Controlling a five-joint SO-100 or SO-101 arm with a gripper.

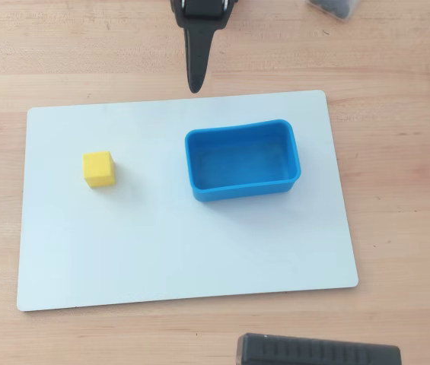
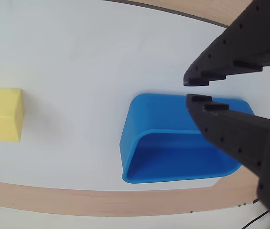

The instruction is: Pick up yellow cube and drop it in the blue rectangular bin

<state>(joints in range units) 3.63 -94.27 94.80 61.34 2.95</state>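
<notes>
Small matte yellow cube (image 1: 98, 169) sits on white board (image 1: 161, 251), well left of empty shallow blue plastic bin (image 1: 243, 160) in overhead view. Our black gripper (image 2: 189, 89) is nearly closed, holding nothing. We'd open jaws, swing over cube, descend squarely.

Bright, even light, soft faint shadows; overhead view sharp, wrist view w/ curved edges, slight blur.
</notes>
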